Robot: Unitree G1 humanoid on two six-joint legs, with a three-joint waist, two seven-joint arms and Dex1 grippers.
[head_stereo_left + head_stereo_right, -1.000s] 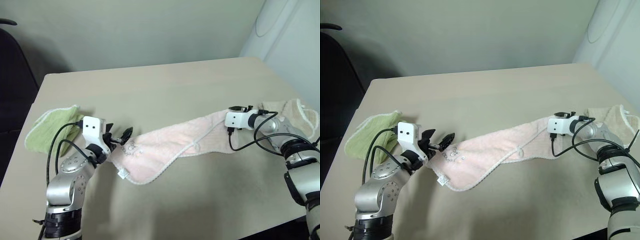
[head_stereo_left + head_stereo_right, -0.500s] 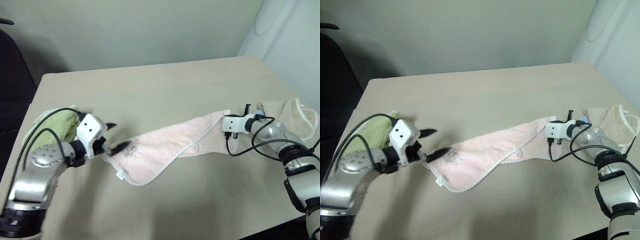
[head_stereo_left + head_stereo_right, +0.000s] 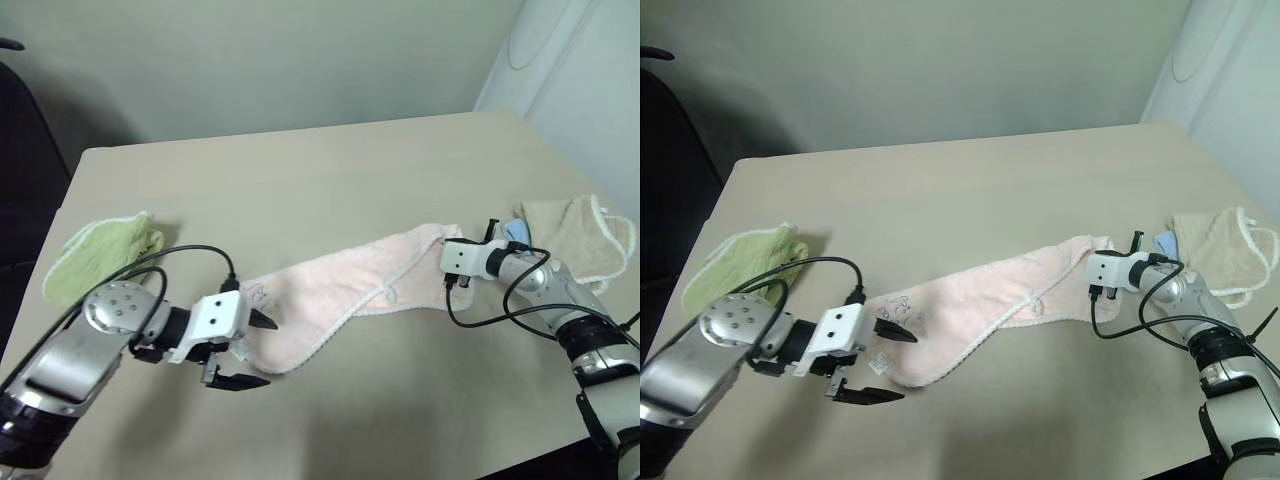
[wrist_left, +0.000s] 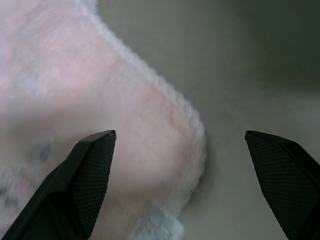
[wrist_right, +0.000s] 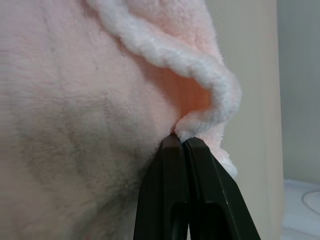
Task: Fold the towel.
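3 towels on beige table (image 3: pixel 330 170) | grey wall behind | L hand (image 3: pixel 885 363) released | R hand (image 5: pixel 184 142) pinching pink towel (image 3: pixel 340 290)

The left gripper (image 3: pixel 883 363) is off the pink towel (image 3: pixel 980 310) now, fingers spread wide, swung round to the near side of the towel's left end and pointing right. The right gripper (image 5: pixel 182 142) is pinched on the towel's right edge, drawn slightly nearer. The light green towel (image 3: pixel 735 263) lies uncovered by the arm.
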